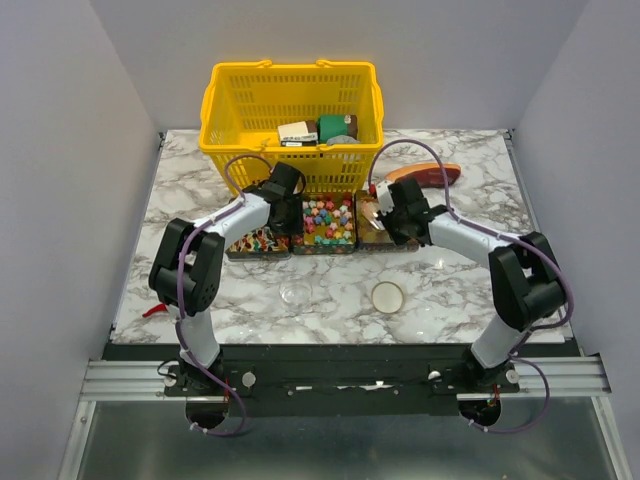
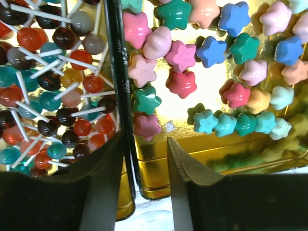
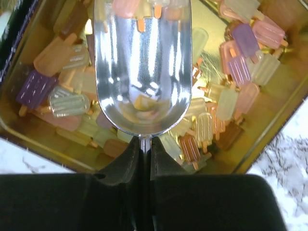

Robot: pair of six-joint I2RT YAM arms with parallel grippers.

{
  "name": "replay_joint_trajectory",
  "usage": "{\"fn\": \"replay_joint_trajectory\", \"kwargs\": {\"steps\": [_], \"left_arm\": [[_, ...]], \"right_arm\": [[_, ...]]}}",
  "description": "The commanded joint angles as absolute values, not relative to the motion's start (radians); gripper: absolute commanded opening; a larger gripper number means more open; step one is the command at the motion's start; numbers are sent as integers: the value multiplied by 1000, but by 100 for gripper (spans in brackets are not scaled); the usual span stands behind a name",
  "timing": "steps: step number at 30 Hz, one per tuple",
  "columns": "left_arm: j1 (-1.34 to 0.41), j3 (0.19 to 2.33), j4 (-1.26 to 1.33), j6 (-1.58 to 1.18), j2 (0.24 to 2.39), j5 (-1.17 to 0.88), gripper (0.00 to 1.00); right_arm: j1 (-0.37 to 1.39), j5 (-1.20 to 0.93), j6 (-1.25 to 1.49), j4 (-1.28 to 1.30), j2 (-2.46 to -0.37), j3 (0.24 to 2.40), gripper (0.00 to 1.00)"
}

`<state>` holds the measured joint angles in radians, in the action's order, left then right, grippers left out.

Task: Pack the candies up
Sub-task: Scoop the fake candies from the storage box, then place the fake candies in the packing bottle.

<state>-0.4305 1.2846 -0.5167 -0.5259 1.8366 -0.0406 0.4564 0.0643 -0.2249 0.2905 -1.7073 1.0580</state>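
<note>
**A:** How are the arms sitting here?

**B:** Both reach toward the far half of the table (image 1: 450, 310). Elbows are folded up and wrists tipped down over three tins lined up in front of the basket (image 1: 240, 110).

**A:** Left gripper?

**B:** The left gripper (image 2: 145, 144) hangs over the wall where the left tin (image 1: 240, 254) meets the middle tin (image 2: 202, 159). Its fingers are partly spread with nothing between them. The lollipops (image 2: 53, 86) are in the left tin and the stars (image 2: 183, 82) in the middle one.

**A:** And the right?

**B:** The right gripper (image 3: 143, 147) is pinched tight on the thin stem of a metal scoop (image 3: 142, 62). The scoop points away from the wrist and sits low over the right tin (image 3: 274, 122), with its bowl above the gummies (image 3: 240, 62). There's an orange bit in the bowl, but I can't tell if it's a gummy or a reflection.
</note>
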Motion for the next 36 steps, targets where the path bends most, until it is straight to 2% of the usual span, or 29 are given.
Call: {"fn": "replay_joint_trajectory", "kwargs": {"steps": [1,15,24,31,36], "left_arm": [[-440,1313,-495,-523,1793,-75,53],[-440,1313,-502,-515,1723,-46,71],[-423,1298,-535,-499,1637,-32,80],[-373,1209,-535,-492,1545,-35,84],[-336,1114,-532,-506,1464,-32,84]], "right_arm": [[459,103,-209,275,-1591,993,1],[459,32,-202,301,-1362,876,1],[520,-28,-143,532,-1247,942,1],[766,-14,-12,692,-1227,1018,1],[928,-38,115,756,-1331,1130,1]]}}
